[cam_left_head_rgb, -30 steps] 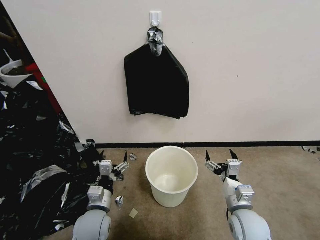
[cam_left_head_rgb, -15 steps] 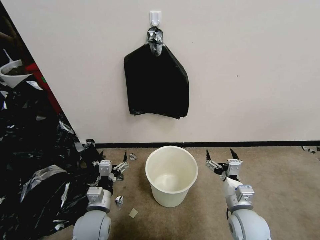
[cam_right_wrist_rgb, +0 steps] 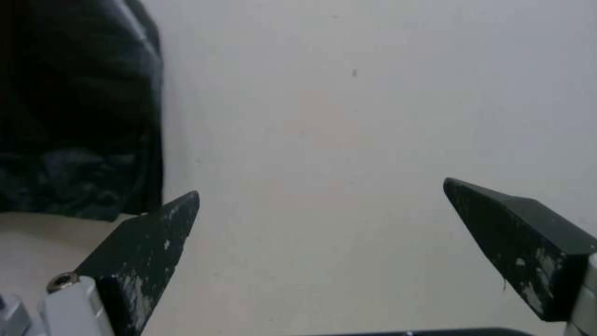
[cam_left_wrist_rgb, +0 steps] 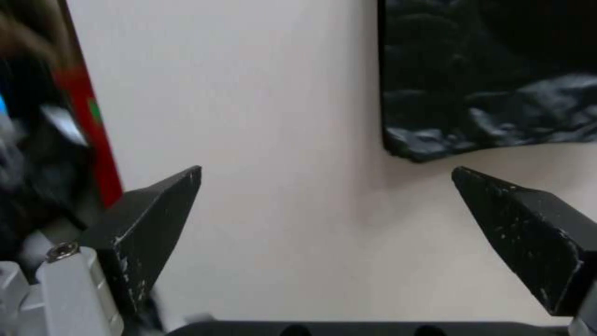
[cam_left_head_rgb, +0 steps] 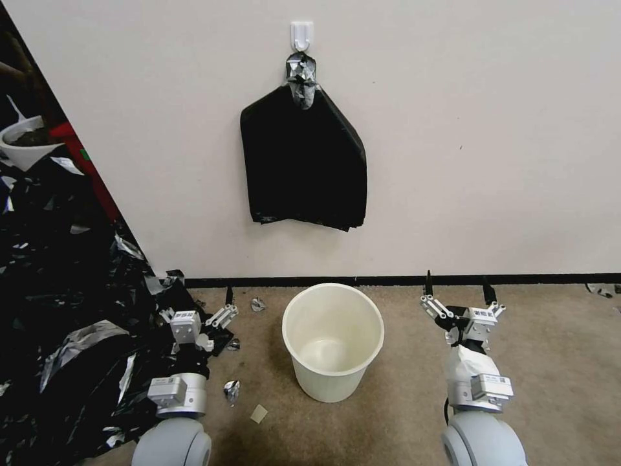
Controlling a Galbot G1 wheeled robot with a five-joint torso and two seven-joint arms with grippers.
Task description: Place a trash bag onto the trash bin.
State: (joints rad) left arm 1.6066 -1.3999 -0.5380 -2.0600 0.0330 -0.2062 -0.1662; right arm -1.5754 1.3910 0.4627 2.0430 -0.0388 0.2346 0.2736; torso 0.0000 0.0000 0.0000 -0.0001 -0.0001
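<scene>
We see even, bright light on the wall point(cam_left_head_rgb: 485, 129); the left wrist view is motion-blurred at one edge.

Smooth cream plastic trash bin point(cam_left_head_rgb: 332, 343)

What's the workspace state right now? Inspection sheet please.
Surface: tan carpet floor.
Job's things: trash bin upright, unlined, holding nothing; no single trash bag picked out.
Clutter: black plastic sheeting heaped left of the bin; paper scrap.
Grippers: left hand and right hand open, holding nothing, either side of the bin.
Cables: short black one beside the right arm.
Surroundings: stack of black bags hanging from a wall hook.
</scene>
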